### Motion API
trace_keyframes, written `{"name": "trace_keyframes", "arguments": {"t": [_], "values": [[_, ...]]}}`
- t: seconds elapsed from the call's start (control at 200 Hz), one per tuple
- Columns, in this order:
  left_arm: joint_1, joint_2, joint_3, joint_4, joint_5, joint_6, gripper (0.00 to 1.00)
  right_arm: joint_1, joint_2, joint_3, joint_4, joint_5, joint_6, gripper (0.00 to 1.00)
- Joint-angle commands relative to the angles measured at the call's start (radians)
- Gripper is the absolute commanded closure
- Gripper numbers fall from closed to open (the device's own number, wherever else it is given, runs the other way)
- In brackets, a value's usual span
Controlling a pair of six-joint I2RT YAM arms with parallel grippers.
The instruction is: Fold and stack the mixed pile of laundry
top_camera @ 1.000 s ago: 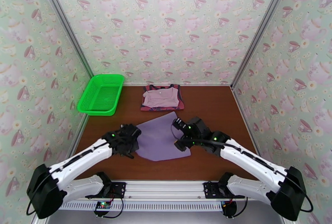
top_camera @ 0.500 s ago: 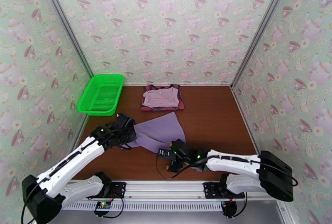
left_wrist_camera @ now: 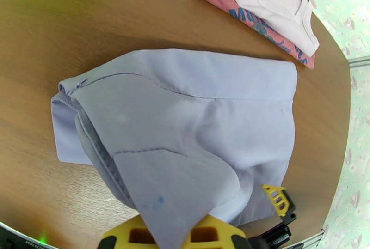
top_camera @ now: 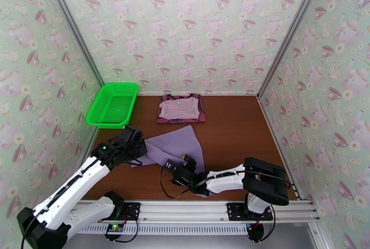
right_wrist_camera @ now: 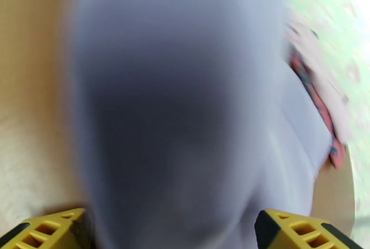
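**A:** How are the arms posed?

**B:** The left arm reaches from its near-left base, slanting in over the brown wooden desk (top_camera: 240, 130). The right arm is folded low, its forearm lying along the desk's near edge and pointing left.

**A:** And the tools?

**B:** The left tool (top_camera: 138, 153) is clenched on the left end of the lavender-purple soft shirt (top_camera: 178, 146). In the left wrist view the cloth runs down into the yellow fingers (left_wrist_camera: 129, 238). The right tool (top_camera: 178, 173) is released, its jaws spread wide at the shirt's near edge. Blurred cloth hangs close before its camera.

**A:** How does the shirt lie?

**B:** Partly folded near the desk's middle. Its long axis runs left to right, and its far corner points toward the stack behind it.

**A:** What stack?

**B:** A pale pink folded shirt (top_camera: 178, 107) lies on a dusty-red tank top with dark print (top_camera: 200, 117), well apart from both tools. A green plastic mesh basket (top_camera: 113, 104) sits far left.
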Motion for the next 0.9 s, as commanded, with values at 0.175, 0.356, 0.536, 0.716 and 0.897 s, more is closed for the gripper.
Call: {"name": "trace_keyframes", "arguments": {"t": [0.175,0.356,0.536,0.716,0.897], "values": [[0.072,-0.035,0.041,-0.027,0.033,0.036,1.0,-0.005,-0.032,-0.064,-0.02,0.163,0.103,0.13],[0.111,-0.039,0.041,-0.033,0.041,0.053,1.0,-0.005,-0.095,-0.066,-0.077,0.17,0.134,0.7],[0.139,-0.048,0.111,-0.049,0.059,0.07,1.0,-0.01,-0.275,-0.025,-0.13,0.215,-0.003,1.0],[0.142,-0.057,0.217,-0.08,0.106,0.09,1.0,-0.062,-0.558,0.157,-0.363,0.146,-0.247,1.0],[0.141,-0.052,0.332,-0.074,0.204,0.098,1.0,-0.143,-0.717,0.4,-0.627,-0.031,-0.363,1.0]]}}
